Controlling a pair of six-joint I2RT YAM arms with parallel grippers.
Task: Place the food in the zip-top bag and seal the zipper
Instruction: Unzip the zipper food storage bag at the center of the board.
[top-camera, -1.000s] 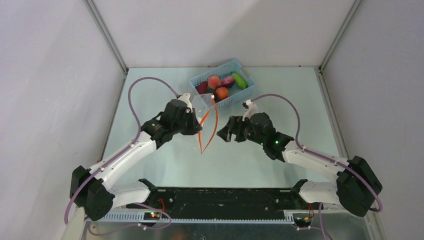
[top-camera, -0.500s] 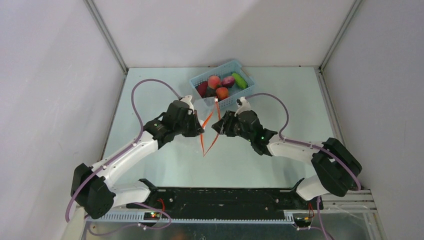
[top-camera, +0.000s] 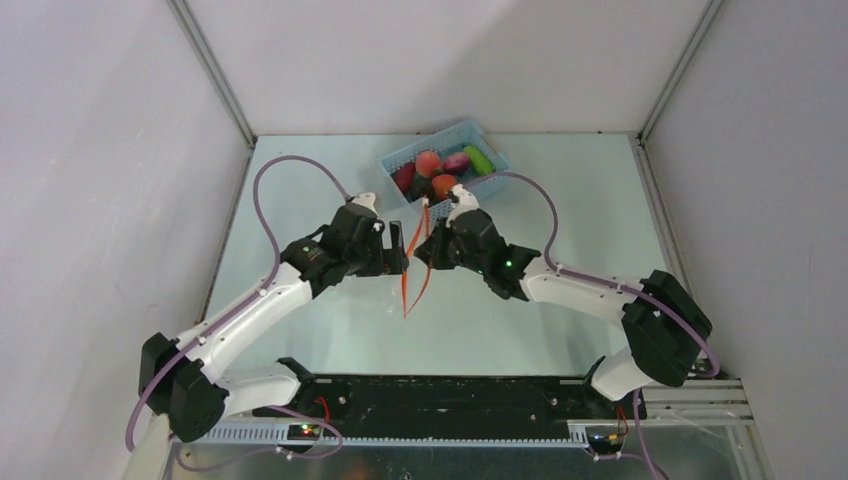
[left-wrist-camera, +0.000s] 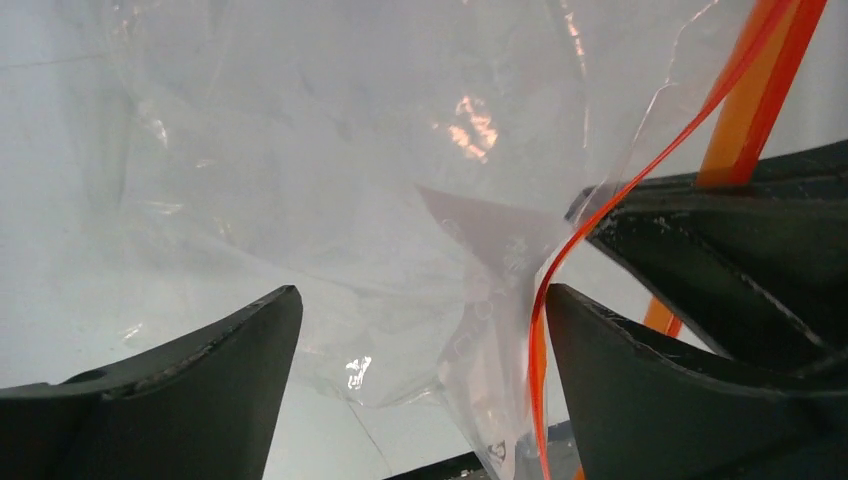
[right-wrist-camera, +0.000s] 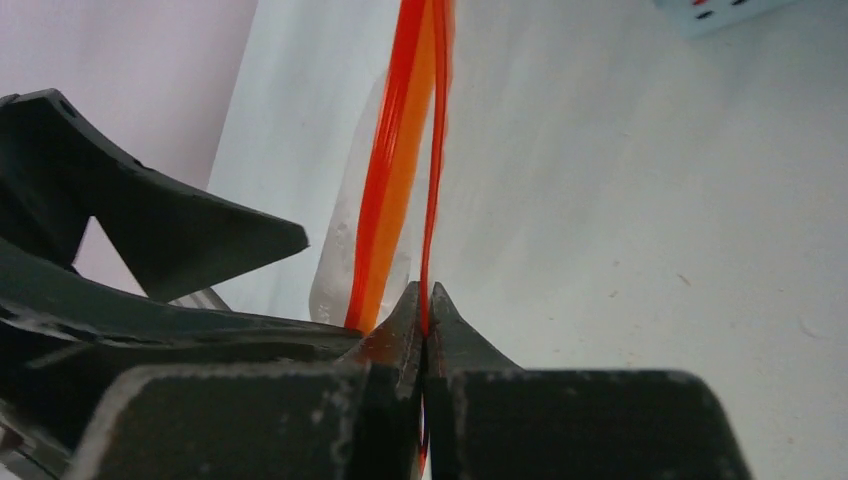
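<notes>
While the left arm kept its place by the bag, the right gripper (right-wrist-camera: 425, 305) had swung in from further off & shut tight on one lip of the zipper (right-wrist-camera: 400, 150), the thin red-orange strip pinched between its tips. In the same sec the left gripper (left-wrist-camera: 420, 300), clamped a moment before, had let go: its fingers stood wide apart w/ the clear film of the zip-top bag (left-wrist-camera: 330, 180) loose between them. So the bag had changed hands, mid-table (top-camera: 560, 170) between the arms. The food (top-camera: 440, 172) lay in the light-blue basket (top-camera: 430, 138) just beyond, none bagged yet. Prob. the left was freed to take the other lip or fetch fruit. Faint pale print showed on the film nr the zipper, not legible; no brand seen
</notes>
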